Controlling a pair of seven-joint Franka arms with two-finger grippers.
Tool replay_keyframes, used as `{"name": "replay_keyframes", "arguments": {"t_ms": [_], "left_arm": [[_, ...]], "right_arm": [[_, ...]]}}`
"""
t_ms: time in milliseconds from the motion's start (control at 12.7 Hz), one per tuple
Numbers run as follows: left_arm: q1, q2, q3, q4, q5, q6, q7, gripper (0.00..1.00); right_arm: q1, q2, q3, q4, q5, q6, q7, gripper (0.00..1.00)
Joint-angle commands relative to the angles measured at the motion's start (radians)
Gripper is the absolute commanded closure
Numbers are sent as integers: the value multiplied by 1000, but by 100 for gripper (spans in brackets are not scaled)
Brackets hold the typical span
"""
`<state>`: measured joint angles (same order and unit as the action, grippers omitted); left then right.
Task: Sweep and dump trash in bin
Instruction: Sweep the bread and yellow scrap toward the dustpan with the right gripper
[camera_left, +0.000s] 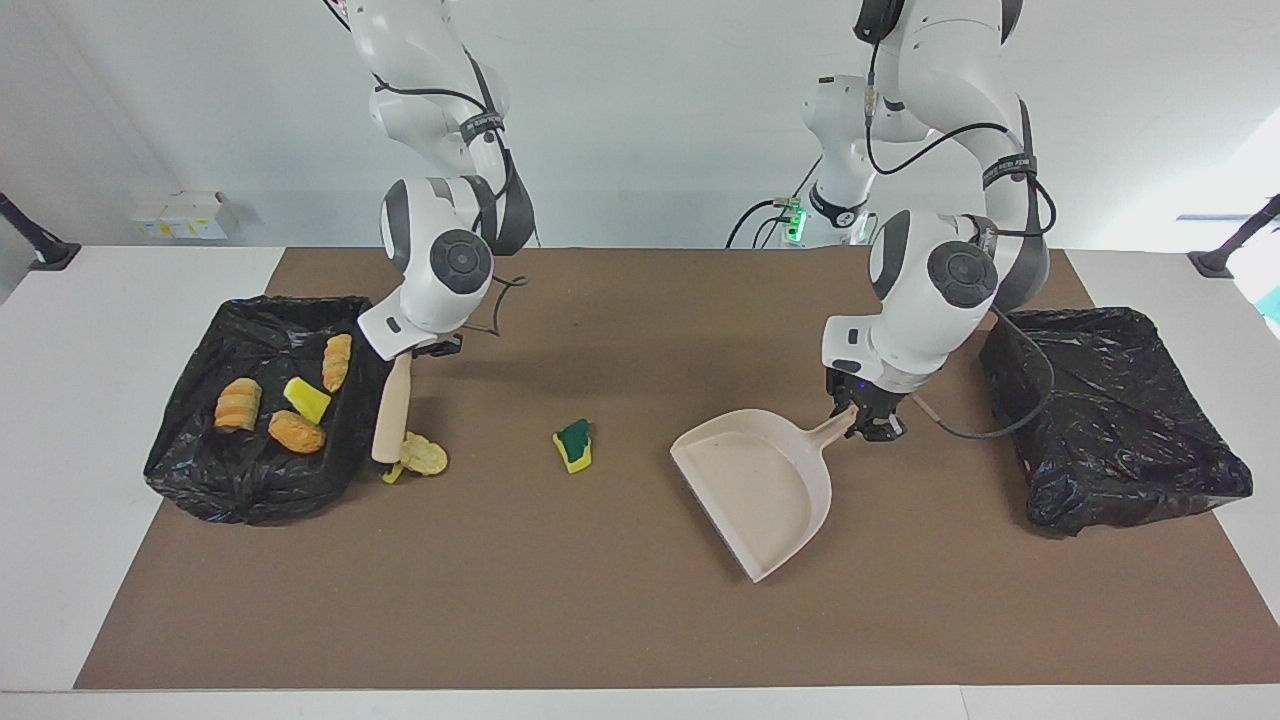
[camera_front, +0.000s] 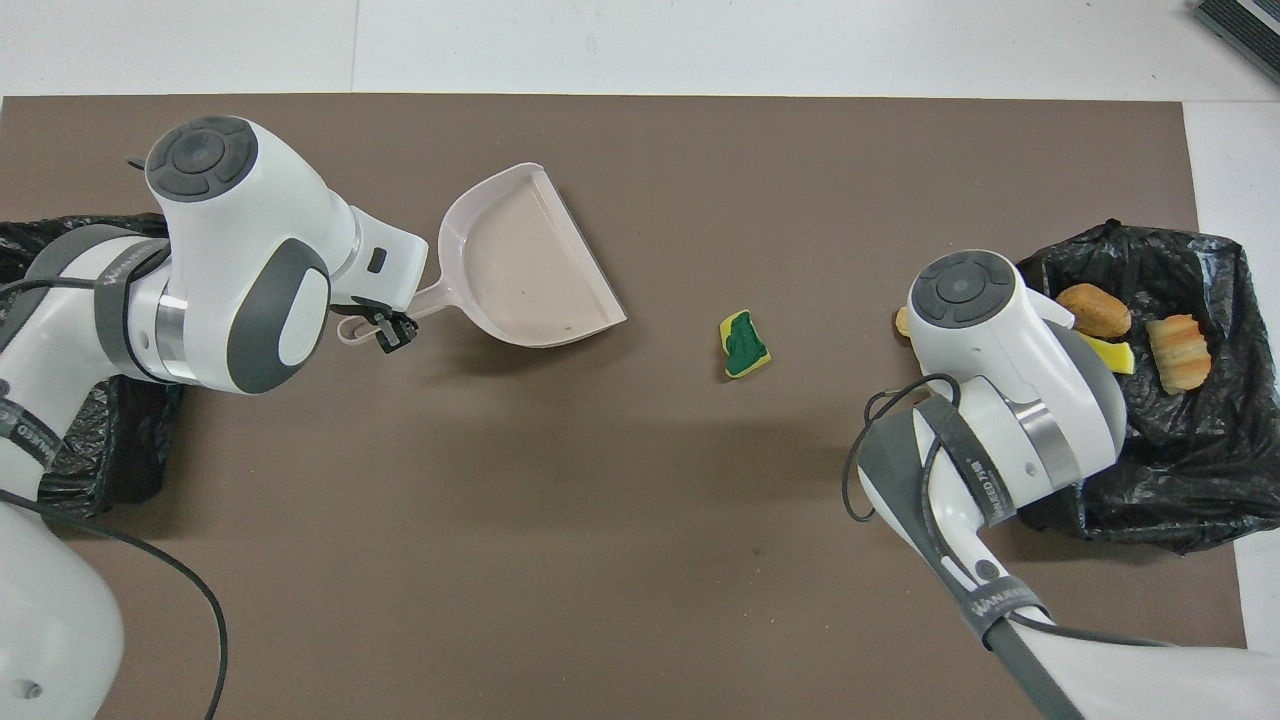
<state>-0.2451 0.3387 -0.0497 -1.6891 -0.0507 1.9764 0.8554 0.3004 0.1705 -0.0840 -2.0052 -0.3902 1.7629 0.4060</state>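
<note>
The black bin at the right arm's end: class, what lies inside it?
Inside the bin: three bread chunks and a yellow sponge bit. The overhead view shows fewer, since the right arm covers part of the bin.

A white worktop (camera_left: 60, 420) carries a large brown mat (camera_left: 640, 620) that covers most of its surface, leaving white margins at both ends and along the edge farthest from the robots. A plain pale wall (camera_left: 650, 120) rises at the robots' end of the worktop. Small white boxes (camera_left: 185, 214) sit against the wall toward the right arm's end. Black clamp stands (camera_left: 35, 240) are fixed at both corners there. Bright light falls in at the left arm's end
</note>
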Motion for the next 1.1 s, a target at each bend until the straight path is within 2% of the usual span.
{"name": "replay_keyframes", "arguments": {"t_ms": [0, 394, 631, 868, 1025], "left_arm": [[-10, 8, 7, 22, 17, -13, 10, 100], [-10, 6, 7, 20, 17, -13, 10, 100], [-17, 6, 7, 20, 23, -13, 16, 100], [-52, 5, 7, 20, 93, -7, 16, 100], [-54, -1, 7, 9, 144, -13, 16, 100]], "right_arm": [[25, 1, 7, 2, 85, 39, 11, 100], [147, 11, 7, 43, 284, 41, -64, 100], [215, 6, 7, 133, 410, -2, -62, 100], [180, -16, -2, 277, 531, -101, -70, 100], [119, -20, -5, 327, 611, -122, -70, 100]]}}
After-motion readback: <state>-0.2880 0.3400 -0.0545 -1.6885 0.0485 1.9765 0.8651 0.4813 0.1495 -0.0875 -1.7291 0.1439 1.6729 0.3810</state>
